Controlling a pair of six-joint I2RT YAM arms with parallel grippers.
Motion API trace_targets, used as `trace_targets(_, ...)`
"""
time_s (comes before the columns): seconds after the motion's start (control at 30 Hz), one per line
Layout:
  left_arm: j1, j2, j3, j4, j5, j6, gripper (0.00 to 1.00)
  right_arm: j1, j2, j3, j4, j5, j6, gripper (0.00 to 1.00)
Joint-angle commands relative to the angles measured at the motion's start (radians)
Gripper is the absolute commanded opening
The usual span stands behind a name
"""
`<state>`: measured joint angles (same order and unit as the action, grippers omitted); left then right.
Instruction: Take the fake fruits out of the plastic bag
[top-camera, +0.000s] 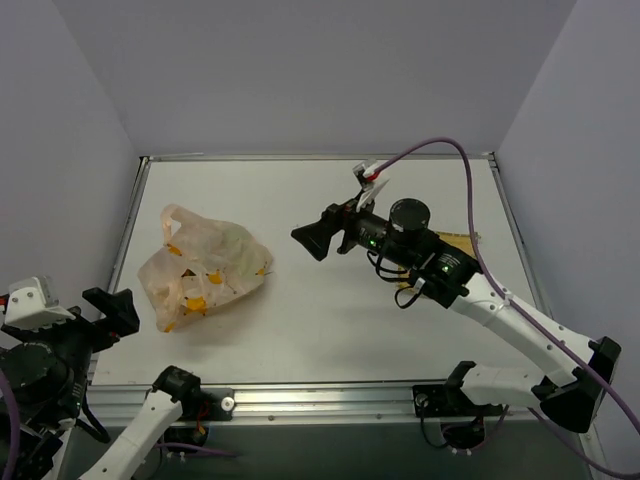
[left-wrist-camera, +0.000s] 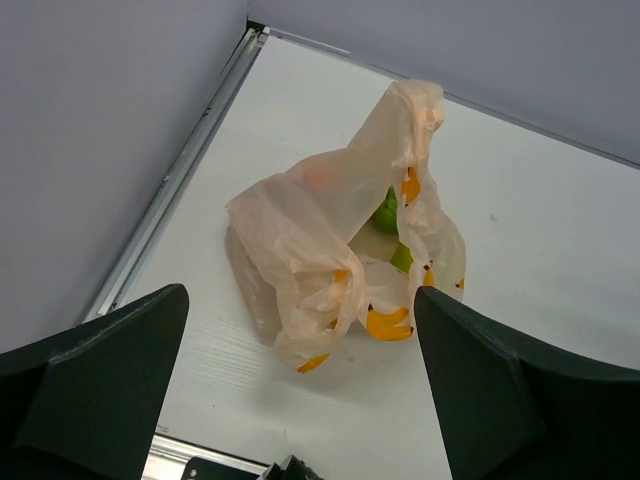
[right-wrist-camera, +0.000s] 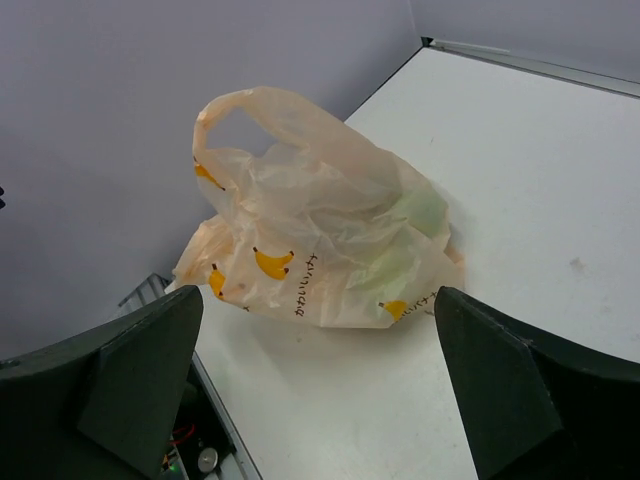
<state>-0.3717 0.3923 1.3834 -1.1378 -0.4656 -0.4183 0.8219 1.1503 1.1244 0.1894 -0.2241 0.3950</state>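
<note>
Plastic bag lay slumped at the left of the table, green fake fruits inside its mouth; left gripper and right gripper stood wide, empty and apart from it; judged risk: the unbraced bag sliding or lifting with the fruit.

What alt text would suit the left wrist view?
A crumpled peach bag with banana prints sits on a white table, its mouth gaping to show green fruit inside. The left tool's two dark fingers frame the bottom corners, open, not touching the bag.
</note>
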Motion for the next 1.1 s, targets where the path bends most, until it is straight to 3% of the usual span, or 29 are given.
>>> trace_targets(0.0,0.004,0.03,0.023,-0.071,-0.074,0.012,0.94,0.069,0.052,0.078,0.001,0.064,-0.037,0.97)
trace_targets(0.43,-0.004,0.007,-0.066,-0.158,-0.215,-0.143,0.94,0.348,0.458,0.432,-0.065,0.221,-0.192,0.99)
trace_targets(0.5,-0.009,0.005,-0.101,-0.152,-0.214,-0.16,0.96,0.364,0.526,0.474,-0.071,0.221,-0.202,0.99)
trace_targets(0.57,-0.012,0.016,-0.096,-0.158,-0.225,-0.183,0.91,0.375,0.566,0.527,-0.071,0.218,-0.209,1.0)
trace_targets(0.73,-0.045,0.028,-0.13,-0.14,-0.19,-0.234,0.9,0.375,0.704,0.636,-0.071,0.195,-0.217,1.0)
trace_targets(1.0,-0.09,0.063,-0.201,-0.096,-0.102,-0.321,0.86,0.312,0.925,0.819,-0.067,0.309,-0.21,0.89)
trace_targets(1.07,-0.088,0.072,-0.221,-0.088,-0.093,-0.332,0.85,0.29,0.953,0.836,-0.068,0.293,-0.191,0.72)
